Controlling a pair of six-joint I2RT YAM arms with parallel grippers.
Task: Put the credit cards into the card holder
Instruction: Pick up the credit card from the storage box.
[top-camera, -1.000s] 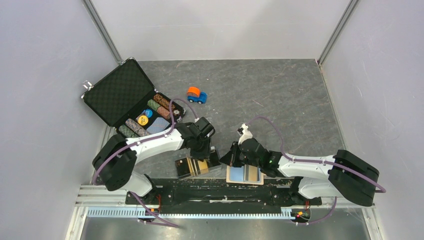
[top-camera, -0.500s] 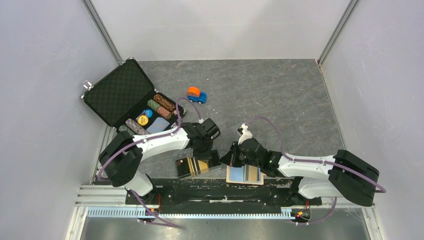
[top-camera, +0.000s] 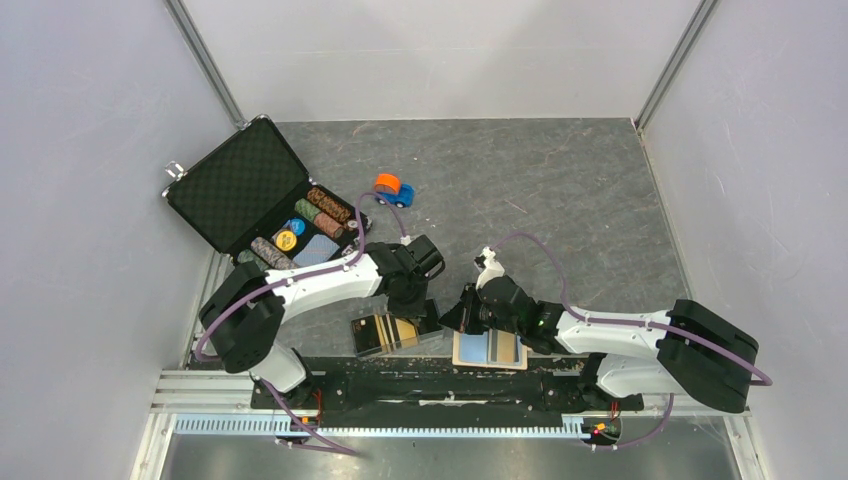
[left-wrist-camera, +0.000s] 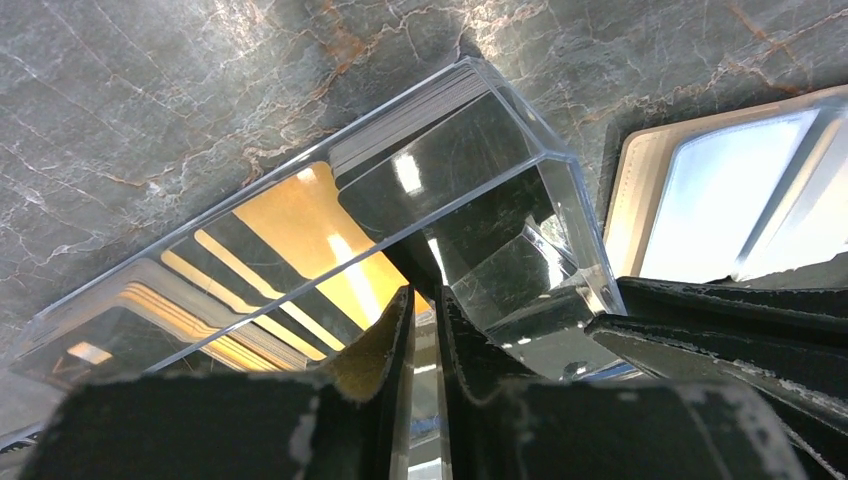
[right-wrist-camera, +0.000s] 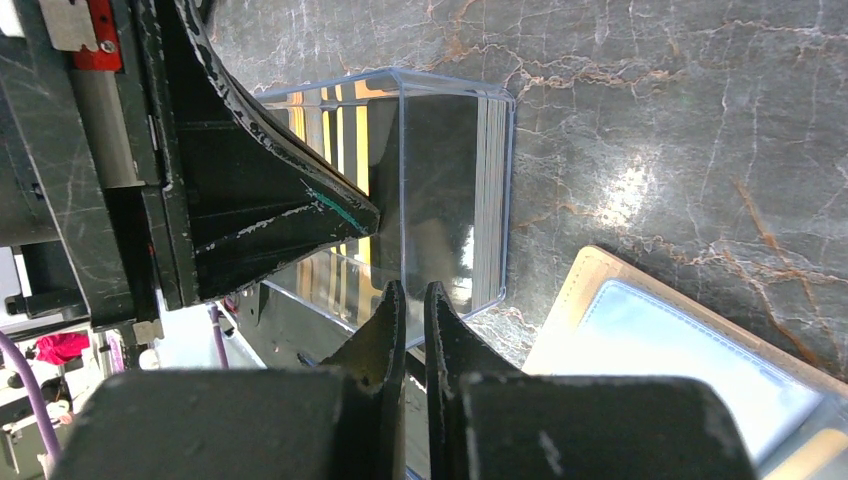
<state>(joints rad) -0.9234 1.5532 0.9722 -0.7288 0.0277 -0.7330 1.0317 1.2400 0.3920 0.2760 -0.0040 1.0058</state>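
showing thin credit cards (top-camera: 385, 333), likely stiff and slick, inside the clear box (left-wrist-camera: 470, 200) just beside the open card holder (top-camera: 490, 350); pinch one by its edge. your right gripper (right-wrist-camera: 410, 310) is clenched; left gripper (left-wrist-camera: 425, 330): cannot tell.

A lab's robot test cell. Grey panels (top-camera: 90, 200) box in the surface (top-camera: 560, 190). Left arm (top-camera: 310, 285) and right arm (top-camera: 610, 330) sit by an aluminium rail (top-camera: 400, 425).

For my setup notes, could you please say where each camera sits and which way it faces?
Top: above and behind, looking down on the table; both arms show.
Left wrist: on the left arm, looking past its fingers at the clear box.
Right wrist: on the right arm, past its fingers at that box.
Both wrist views share box and wallet.
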